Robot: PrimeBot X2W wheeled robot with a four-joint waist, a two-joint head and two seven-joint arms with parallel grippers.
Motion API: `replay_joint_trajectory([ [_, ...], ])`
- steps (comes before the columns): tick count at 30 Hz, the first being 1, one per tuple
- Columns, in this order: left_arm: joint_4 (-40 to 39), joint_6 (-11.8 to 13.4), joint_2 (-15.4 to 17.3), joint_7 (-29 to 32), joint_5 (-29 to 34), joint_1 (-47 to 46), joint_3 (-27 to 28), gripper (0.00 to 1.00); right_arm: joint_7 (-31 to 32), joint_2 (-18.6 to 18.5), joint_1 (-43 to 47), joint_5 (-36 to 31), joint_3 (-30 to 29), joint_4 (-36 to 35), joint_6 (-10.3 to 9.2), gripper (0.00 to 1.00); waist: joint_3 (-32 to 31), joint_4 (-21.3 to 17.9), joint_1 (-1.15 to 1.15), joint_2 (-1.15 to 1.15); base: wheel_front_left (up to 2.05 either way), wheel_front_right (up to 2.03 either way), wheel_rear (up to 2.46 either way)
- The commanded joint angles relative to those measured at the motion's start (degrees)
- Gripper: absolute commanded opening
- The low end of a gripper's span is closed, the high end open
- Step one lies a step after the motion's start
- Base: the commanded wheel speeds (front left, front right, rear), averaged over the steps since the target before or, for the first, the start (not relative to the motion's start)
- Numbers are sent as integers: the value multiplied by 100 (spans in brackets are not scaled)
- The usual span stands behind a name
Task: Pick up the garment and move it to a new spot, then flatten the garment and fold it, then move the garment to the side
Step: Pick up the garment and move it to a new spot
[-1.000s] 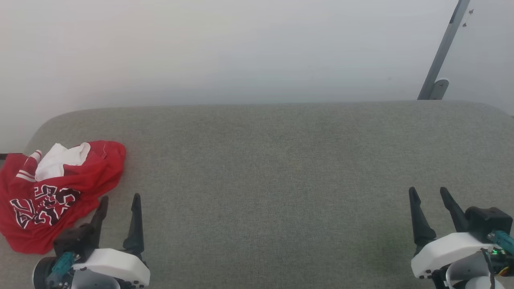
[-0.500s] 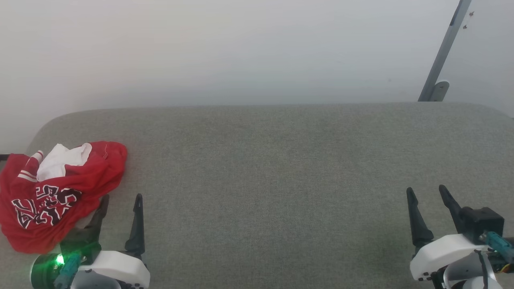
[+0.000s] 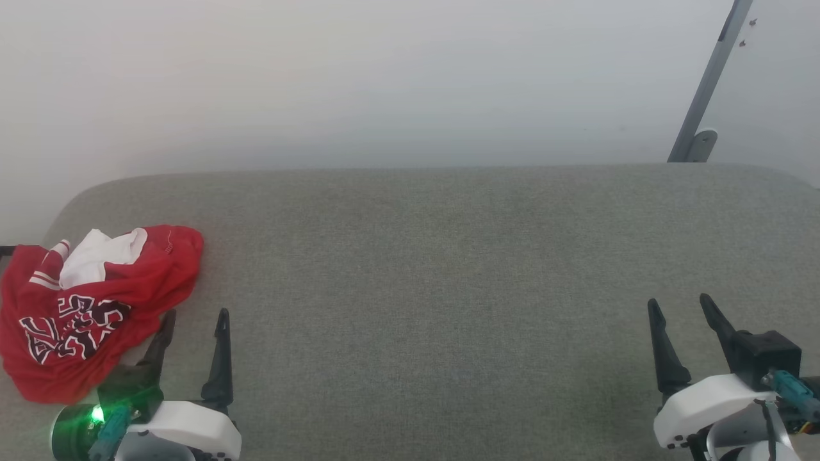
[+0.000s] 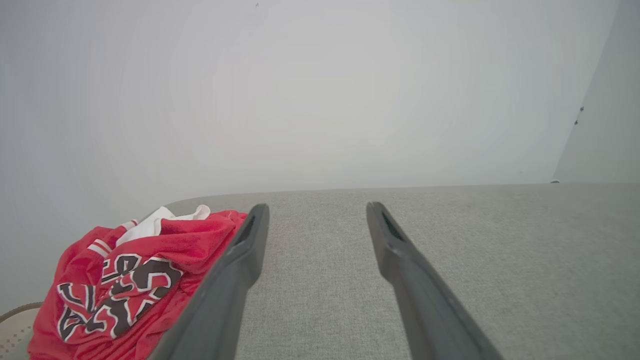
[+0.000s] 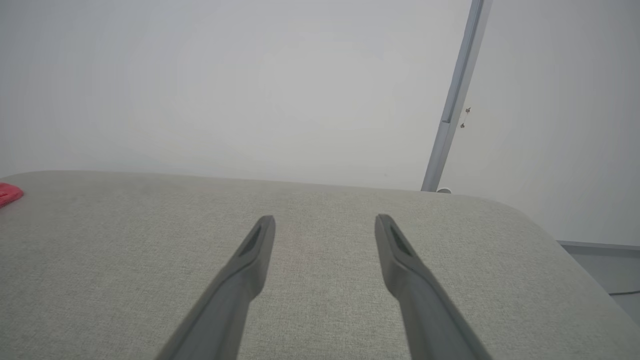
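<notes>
- Dark matte fingers, long and tapering to points, form the left end effector (image 3: 196, 314) at the lower left of the head view. They stand spread, with bare upholstery between them. A green light (image 3: 96, 415) glows beside its smooth white shell.
- At the lower right, the right end effector (image 3: 678, 301) has the same build. It is also spread wide and grips nothing.
- Soft red cloth, the garment (image 3: 96, 307) lies crumpled in a heap at the near left end of the surface (image 3: 435, 256). White sleeve fabric and striped trim are bunched on its far side, and black-and-white lettering is creased across its front.
- The left end effector's outer finger crosses the garment's near edge in the head view. It does not touch the cloth.
- The surface is padded grey woven upholstery with rounded corners.
- The left wrist view brings the lettering close and adds a pale woven rim (image 4: 20, 308) at its bottom left corner, beside the garment.
- The right wrist view catches a red sliver of the garment at its left edge. Past the surface's right end it adds grey floor (image 5: 600, 270) and a thin dark cable (image 5: 625, 292).
- Farthest back are a plain pale wall (image 3: 384, 77) and a slim grey metal post (image 3: 708, 80) that leans at the right behind the surface.
</notes>
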Motion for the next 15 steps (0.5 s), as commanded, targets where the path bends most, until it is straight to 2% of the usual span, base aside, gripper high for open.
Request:
replay_joint_trajectory([
  [1, -3, -27, -32, -20, -41, 38, 40, 100, -24, -4, 28, -10, 30, -36, 2, 100, -3, 17, 0, 0, 0, 0, 0],
  [15, 73, 146, -21, -19, -54, -105, 306, 100, -13, -118, -122, 145, 590, 31, 2, 100, -101, 685, 0, 0, 0, 0, 0],
])
